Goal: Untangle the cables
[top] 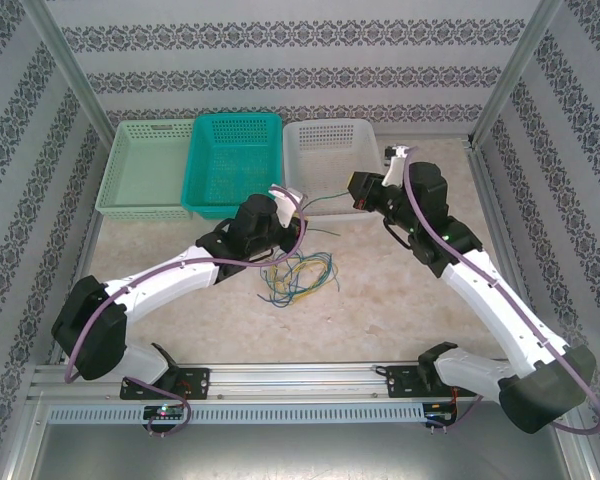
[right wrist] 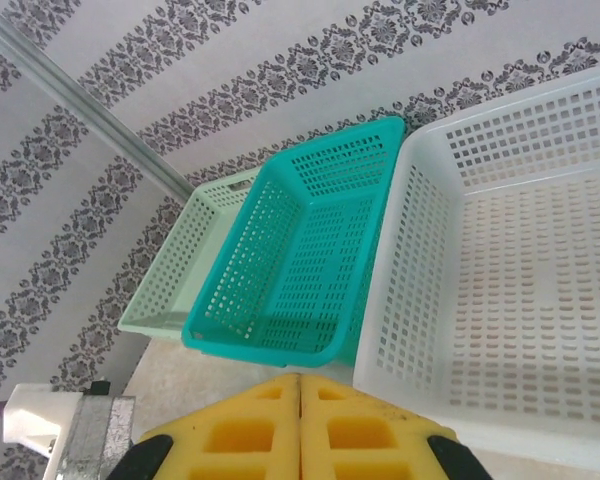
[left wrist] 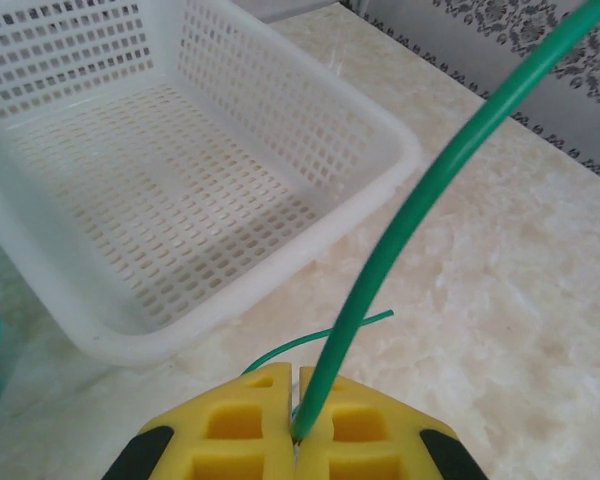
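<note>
A loose tangle of cables, thin blue, yellow and green wires, lies on the table in front of the left arm. My left gripper is shut on one green cable, lifted clear of the pile and stretching right toward the white basket. In the left wrist view the green cable rises from between the closed yellow pads of the left gripper, and its thin far end curls over the table. My right gripper hovers at the white basket's front edge, and is shut on the same green cable.
Three baskets stand in a row at the back: pale green basket, teal basket and white basket. The white basket holds nothing. Patterned walls and metal posts close in the sides.
</note>
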### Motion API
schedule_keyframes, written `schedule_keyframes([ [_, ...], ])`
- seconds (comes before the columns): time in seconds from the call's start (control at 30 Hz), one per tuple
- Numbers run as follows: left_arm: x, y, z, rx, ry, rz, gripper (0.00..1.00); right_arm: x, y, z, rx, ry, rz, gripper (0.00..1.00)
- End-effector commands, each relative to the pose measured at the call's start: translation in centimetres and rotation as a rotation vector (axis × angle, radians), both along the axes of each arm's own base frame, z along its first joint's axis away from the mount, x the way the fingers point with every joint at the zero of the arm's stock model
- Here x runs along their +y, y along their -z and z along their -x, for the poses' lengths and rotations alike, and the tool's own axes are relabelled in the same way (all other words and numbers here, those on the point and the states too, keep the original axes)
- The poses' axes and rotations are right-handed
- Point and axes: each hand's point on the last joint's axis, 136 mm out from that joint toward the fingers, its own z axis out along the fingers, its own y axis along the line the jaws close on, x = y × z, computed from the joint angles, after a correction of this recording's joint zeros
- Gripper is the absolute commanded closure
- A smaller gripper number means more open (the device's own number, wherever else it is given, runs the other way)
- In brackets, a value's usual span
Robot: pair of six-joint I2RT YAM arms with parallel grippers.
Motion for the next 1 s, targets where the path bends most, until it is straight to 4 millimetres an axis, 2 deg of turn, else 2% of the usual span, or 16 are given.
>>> schedule_keyframes([
  [0.0, 2.0, 0.1, -0.4, -0.013, -0.073, -0.124, 1.00, -0.6, -0.9, -0.8, 0.000, 0.028, -0.029, 1.00],
  [0.1, 1.8, 1.1, 0.1, 0.027, 0.001, -0.236, 1.00, 0.3, 0.4, -1.3, 0.058, -0.021, 0.025, 1.00],
  [0.2, 1.0, 3.0, 1.4, 0.143, 0.132, -0.356, 1.00, 1.5, 1.6, -1.7, 0.105, -0.078, 0.113, 1.00],
  [0.27, 0.5, 4.4, 2.1, 0.225, 0.195, -0.409, 1.00, 1.9, 1.6, -2.1, 0.108, -0.081, 0.141, 1.00],
  [0.33, -0.3, 5.1, 3.0, 0.265, 0.254, -0.417, 1.00, 2.0, 0.7, -2.7, 0.092, -0.076, 0.132, 1.00],
  [0.5, -1.5, 5.2, 4.5, 0.302, 0.355, -0.387, 1.00, 3.0, -1.5, -4.2, 0.074, -0.108, 0.148, 1.00],
  [0.63, -2.0, 4.9, 4.9, 0.308, 0.397, -0.380, 1.00, 4.0, -0.6, -5.3, 0.131, -0.149, 0.154, 1.00],
  [0.7, -2.5, 4.1, 4.8, 0.288, 0.405, -0.348, 1.00, 4.8, 0.2, -5.6, 0.161, -0.177, 0.139, 0.97],
  [0.73, -2.9, 3.5, 4.6, 0.272, 0.406, -0.322, 1.00, 5.0, 0.5, -5.8, 0.169, -0.184, 0.133, 0.91],
  [0.83, -3.8, 1.9, 3.7, 0.239, 0.382, -0.256, 1.00, 4.4, 0.5, -6.2, 0.137, -0.163, 0.140, 0.32],
  [0.87, -3.9, 1.3, 3.2, 0.231, 0.357, -0.238, 1.00, 3.6, 0.1, -6.3, 0.116, -0.130, 0.140, 0.23],
  [0.97, -3.4, -0.2, 1.0, 0.224, 0.227, -0.164, 1.00, 0.2, -0.7, -6.1, 0.075, -0.017, 0.145, 0.11],
])
